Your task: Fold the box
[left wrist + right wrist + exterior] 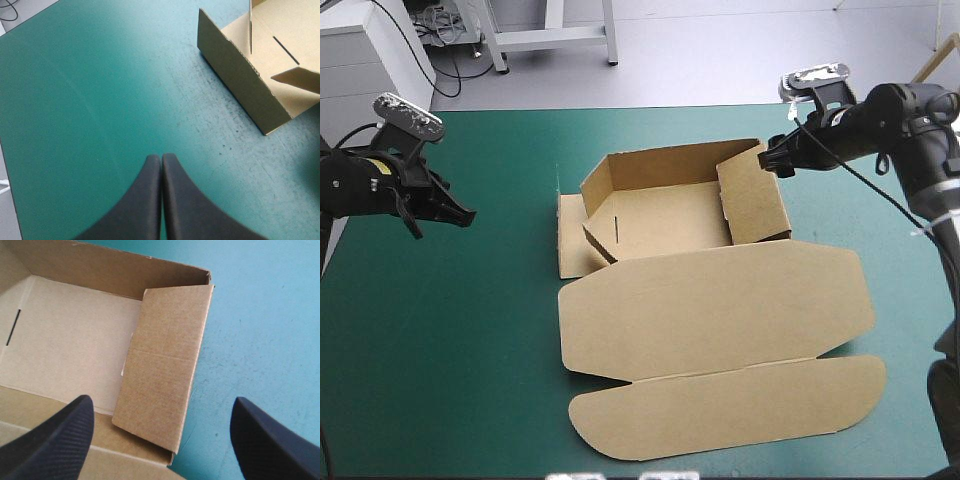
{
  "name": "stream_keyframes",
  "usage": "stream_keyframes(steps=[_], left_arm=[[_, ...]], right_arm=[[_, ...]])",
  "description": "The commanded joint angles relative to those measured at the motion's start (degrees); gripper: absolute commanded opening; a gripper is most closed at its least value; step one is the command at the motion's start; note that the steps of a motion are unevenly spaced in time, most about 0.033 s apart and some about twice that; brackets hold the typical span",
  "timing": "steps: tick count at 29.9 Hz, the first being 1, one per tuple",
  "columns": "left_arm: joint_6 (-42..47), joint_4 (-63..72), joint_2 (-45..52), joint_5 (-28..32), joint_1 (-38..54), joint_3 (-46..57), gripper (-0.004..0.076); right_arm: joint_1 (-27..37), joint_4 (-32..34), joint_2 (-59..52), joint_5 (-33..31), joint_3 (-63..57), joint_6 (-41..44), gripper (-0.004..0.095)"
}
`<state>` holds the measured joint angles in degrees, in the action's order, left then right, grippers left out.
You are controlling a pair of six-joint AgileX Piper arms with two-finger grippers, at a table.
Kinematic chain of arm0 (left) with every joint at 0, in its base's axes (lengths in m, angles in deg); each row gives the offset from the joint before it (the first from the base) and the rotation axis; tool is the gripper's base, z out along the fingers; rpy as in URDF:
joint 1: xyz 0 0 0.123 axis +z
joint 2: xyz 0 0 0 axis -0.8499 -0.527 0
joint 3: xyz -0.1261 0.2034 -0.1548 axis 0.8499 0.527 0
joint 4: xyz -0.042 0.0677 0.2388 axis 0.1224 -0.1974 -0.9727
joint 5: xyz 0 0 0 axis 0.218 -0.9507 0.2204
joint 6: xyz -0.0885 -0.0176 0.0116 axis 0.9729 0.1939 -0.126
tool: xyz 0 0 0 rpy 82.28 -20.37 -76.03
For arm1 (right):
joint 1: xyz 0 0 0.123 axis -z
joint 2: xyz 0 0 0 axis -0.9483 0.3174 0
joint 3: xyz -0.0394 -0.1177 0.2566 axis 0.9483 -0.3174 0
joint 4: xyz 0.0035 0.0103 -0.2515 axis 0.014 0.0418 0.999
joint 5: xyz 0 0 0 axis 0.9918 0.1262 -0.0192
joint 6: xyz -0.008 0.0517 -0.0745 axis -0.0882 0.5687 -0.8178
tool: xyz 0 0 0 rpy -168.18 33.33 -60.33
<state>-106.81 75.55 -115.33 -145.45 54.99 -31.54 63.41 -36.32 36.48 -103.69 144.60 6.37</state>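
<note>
The box (670, 215) is of brown board and stands as an open tray near the middle of the cover (440, 350). Its far, left and right walls are raised. The lid (720, 310) lies flat toward the near edge, and its rounded flap (730, 405) lies flat too.

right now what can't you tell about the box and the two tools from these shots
High view: whether the black-finned right tool touches the brown cardboard box; its tips are tiny and dark.
Left wrist view: most of the box, cut off by the frame edge beyond the shut left tool.
Right wrist view: most of the box's flat lid, cut off by the frame edge.
</note>
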Motion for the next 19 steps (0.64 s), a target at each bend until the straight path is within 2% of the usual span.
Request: stream_keyframes(steps=[1,10,19], left_arm=[[0.45,0.98,1.79,2.51,0.04,-1.64,-0.001],[0.45,0.98,1.79,2.25,0.04,-1.64,-0.001],[0.78,0.98,1.79,1.82,0.04,-1.64,-0.001]], right_arm=[[0.31,-0.37,-6.88,0.61,1.86,-0.63,0.0701],[0.31,0.29,-9.25,0.57,0.92,-0.63,0.0701],[0.31,0.98,-2.16,0.98,-0.58,-0.13,0.0701]])
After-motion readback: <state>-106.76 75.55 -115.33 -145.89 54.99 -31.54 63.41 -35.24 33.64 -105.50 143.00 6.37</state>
